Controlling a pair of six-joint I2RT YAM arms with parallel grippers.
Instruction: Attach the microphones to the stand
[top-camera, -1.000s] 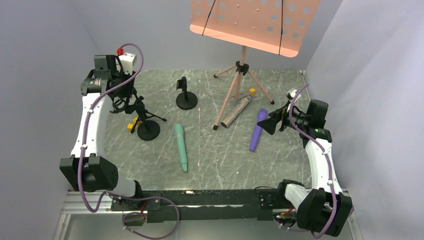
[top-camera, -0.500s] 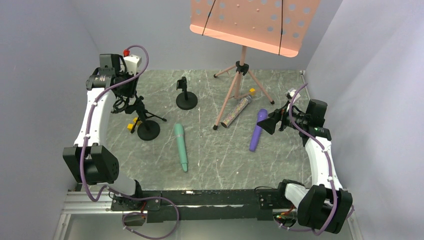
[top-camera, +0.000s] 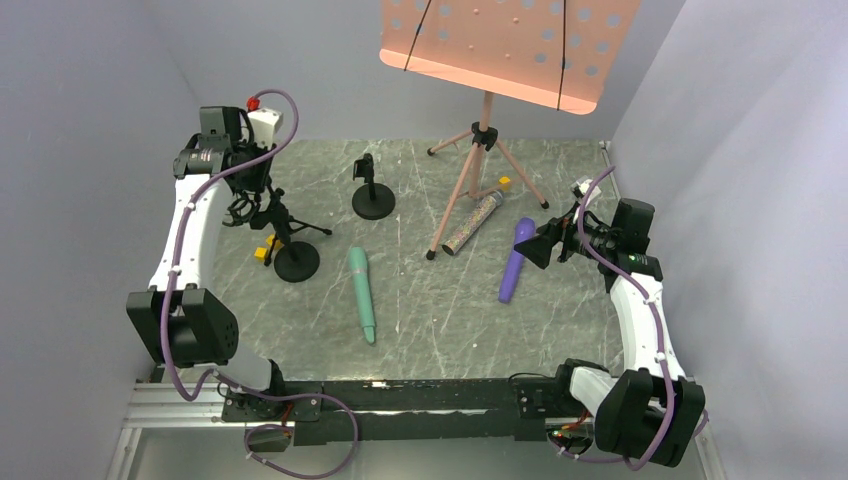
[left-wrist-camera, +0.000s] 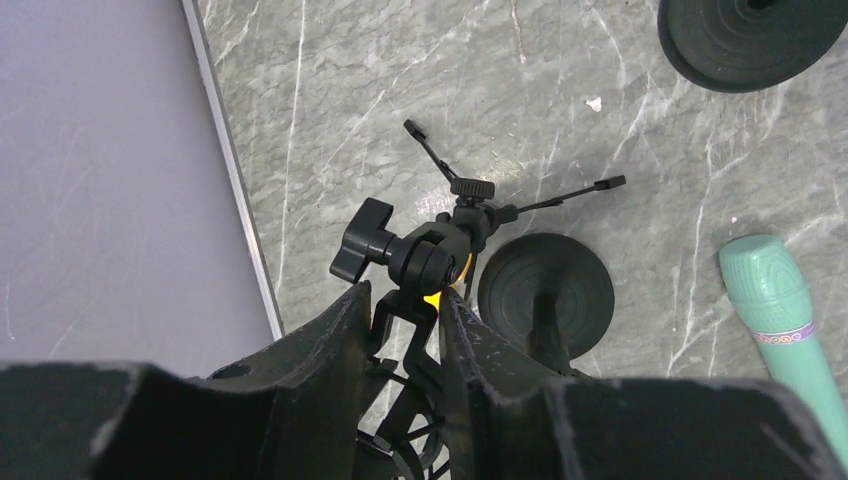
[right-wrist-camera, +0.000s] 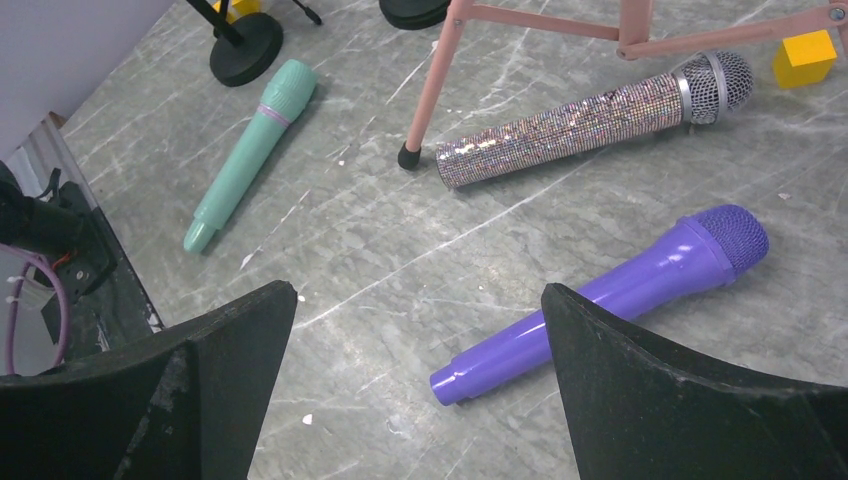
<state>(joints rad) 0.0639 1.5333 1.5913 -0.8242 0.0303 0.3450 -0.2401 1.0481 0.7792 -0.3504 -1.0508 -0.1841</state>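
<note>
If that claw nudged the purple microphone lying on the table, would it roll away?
Probably yes: the purple microphone is a round tube lying flat on the smooth table. Its glossy plastic look suggests stiff, light and somewhat slippery. The wider head might make it roll in a curve.

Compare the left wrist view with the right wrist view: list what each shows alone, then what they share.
Only left wrist: the small tripod stand's clip, pinched in the left claw. Only right wrist: the purple microphone, the glittery microphone, the pink stand's legs, the open right claw. Both: the mint green microphone, a round black stand base, the marble table.
</note>
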